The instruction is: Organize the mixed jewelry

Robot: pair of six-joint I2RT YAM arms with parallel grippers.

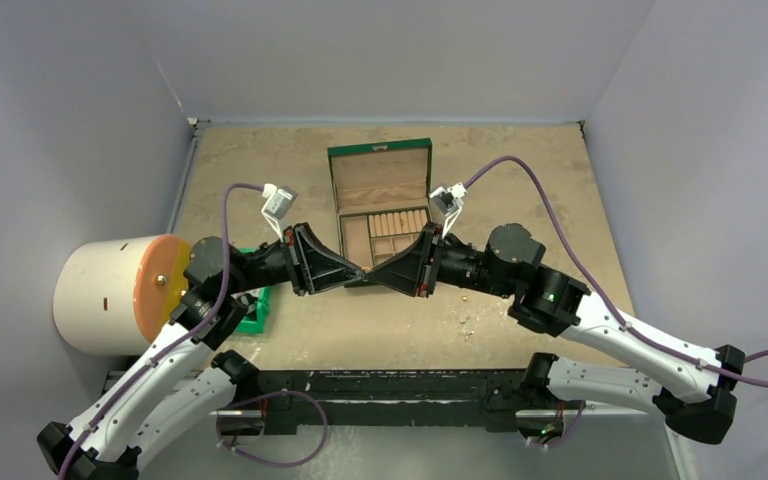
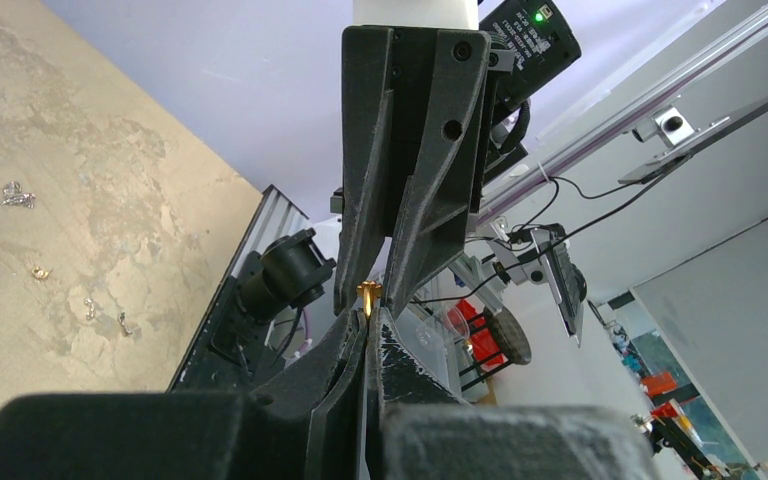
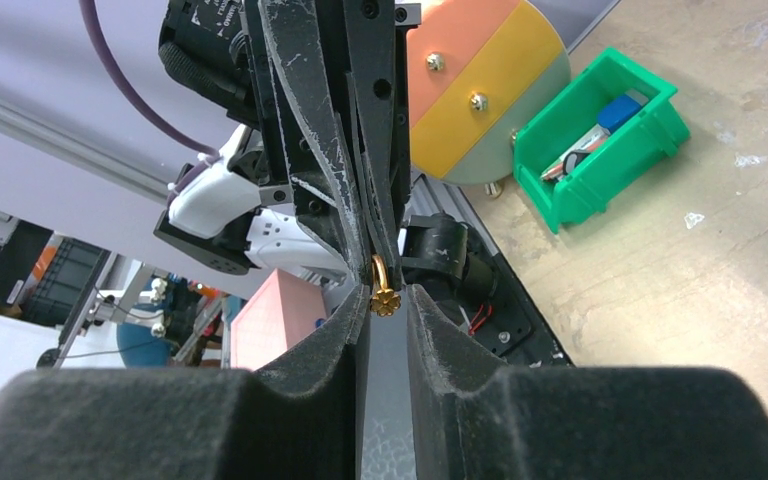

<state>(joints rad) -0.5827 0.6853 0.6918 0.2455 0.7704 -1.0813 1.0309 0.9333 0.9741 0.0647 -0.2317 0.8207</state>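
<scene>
A small gold ring with a clover-shaped top (image 3: 385,298) is pinched in my left gripper (image 1: 358,271), whose fingers are shut on its band; it also shows in the left wrist view (image 2: 369,291). My right gripper (image 1: 378,270) meets the left one tip to tip in the air in front of the open green box (image 1: 380,152). Its jaws stand a little apart on either side of the ring's top. Several loose jewelry pieces (image 2: 17,196) lie on the tan table, also seen from above (image 1: 465,320).
The green box holds tan cushion rolls (image 1: 400,222). A small green plastic bin (image 3: 600,150) with dark items sits at the near left, next to a white cylinder with an orange and yellow face (image 1: 110,295). The black base rail (image 1: 380,385) runs along the near edge.
</scene>
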